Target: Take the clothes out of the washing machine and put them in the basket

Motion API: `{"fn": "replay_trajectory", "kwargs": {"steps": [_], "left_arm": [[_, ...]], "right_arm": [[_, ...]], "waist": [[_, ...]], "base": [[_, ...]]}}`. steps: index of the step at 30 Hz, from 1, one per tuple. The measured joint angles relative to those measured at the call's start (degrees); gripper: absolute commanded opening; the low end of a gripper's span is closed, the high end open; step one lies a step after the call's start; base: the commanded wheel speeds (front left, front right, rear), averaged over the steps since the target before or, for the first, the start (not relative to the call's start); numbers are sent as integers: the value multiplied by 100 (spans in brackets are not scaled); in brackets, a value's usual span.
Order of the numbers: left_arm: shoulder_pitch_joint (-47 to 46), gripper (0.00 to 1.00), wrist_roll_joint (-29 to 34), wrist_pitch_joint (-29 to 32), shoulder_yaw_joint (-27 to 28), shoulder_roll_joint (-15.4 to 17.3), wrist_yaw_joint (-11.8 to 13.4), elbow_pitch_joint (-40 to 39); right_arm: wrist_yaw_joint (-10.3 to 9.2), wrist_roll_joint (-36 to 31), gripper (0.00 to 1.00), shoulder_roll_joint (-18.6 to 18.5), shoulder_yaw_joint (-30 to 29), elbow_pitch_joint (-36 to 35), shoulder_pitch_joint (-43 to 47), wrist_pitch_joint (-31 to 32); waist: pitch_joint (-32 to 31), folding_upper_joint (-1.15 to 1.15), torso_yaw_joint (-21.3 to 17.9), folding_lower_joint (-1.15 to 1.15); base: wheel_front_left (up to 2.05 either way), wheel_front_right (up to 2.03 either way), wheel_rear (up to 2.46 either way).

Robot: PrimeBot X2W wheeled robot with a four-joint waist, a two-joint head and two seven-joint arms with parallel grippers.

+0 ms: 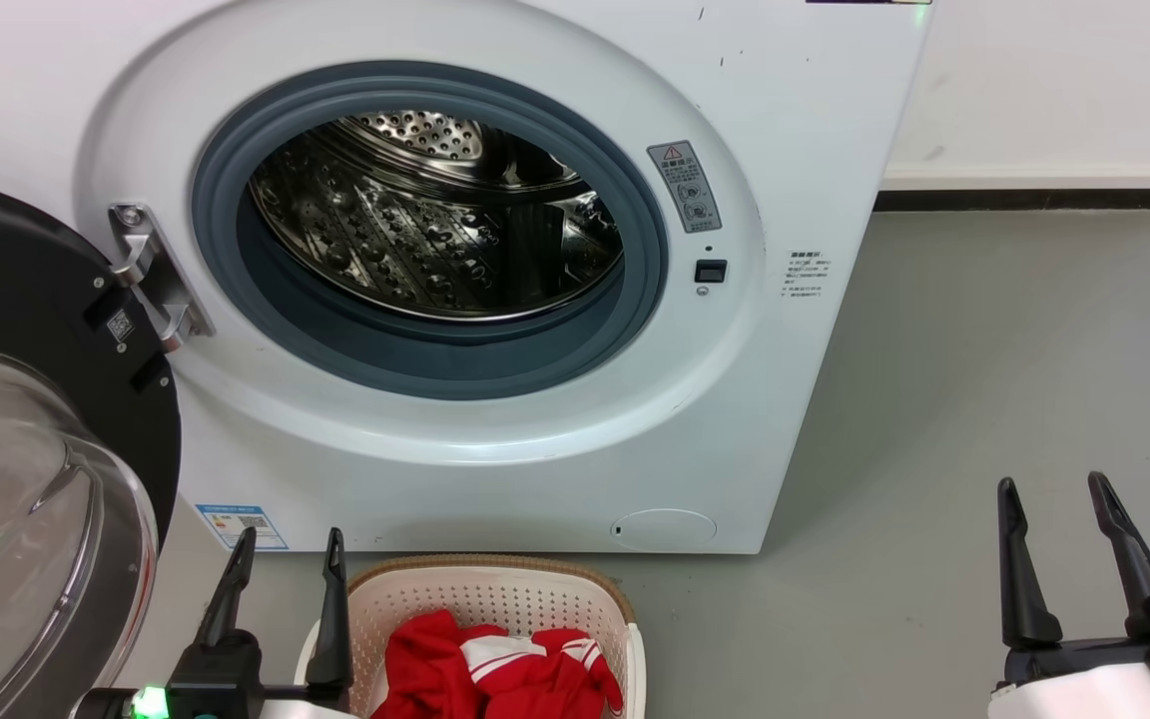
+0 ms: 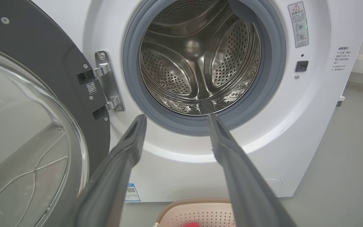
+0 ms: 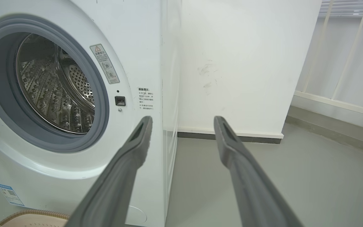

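Head view: large white front-loading washing machine (image 1: 495, 479) stands straight ahead, its black-framed glass door (image 1: 26, 300) swung open to the robot's left on a bright metal hinge (image 1: 151, 275). A round grey rubber porthole seal (image 1: 221, 250) rings the perforated steel drum (image 1: 415, 240), whose ribbed wall catches the light. On the grey floor (image 1: 984, 399), just in front of the machine's base, sits the cream-white perforated plastic basket (image 1: 495, 599) with a brown woven-look rim. The bright red clothes (image 1: 495, 674) with white striped trim lie bunched inside it. Left gripper (image 1: 291, 539) at lower left, just beside the basket's left edge, jaws set apart and holding nothing. Right gripper (image 1: 1052, 484) at lower right over bare floor, well apart from machine and basket, likewise spread and holding nothing. Left wrist view: that gripper's two long dark fingers (image 2: 235, 164) point at the lower lip of the porthole with a wide gap between them (the open door's glass bulges at the left of this view). The basket rim and a sliver of red fabric sit at the bottom edge. Right wrist view: the right gripper's own fingers (image 3: 243, 170) are parted wide and aimed past the machine's right corner toward a white wall (image 3: 232, 63). The basket's woven rim peeks in at lower left.
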Motion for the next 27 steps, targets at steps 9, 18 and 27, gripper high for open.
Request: {"fn": "replay_trajectory", "kwargs": {"steps": [9,18,27], "left_arm": [[-14,100,1,0,-29,7,1,16],[-23,0,-1,0,-3,-5,80,33],[48,0,-513,196,44,-18,35,403]], "right_arm": [[0,25,100,0,-3,16,-9,0],[0,25,0,0,14,21,-11,1],[1,550,0,25,36,356,40,118]], "waist": [[4,0,-10,0],[-4,0,-5,0],[-5,0,-3,0]], "base": [[0,0,0],[0,0,0],[0,0,0]]}}
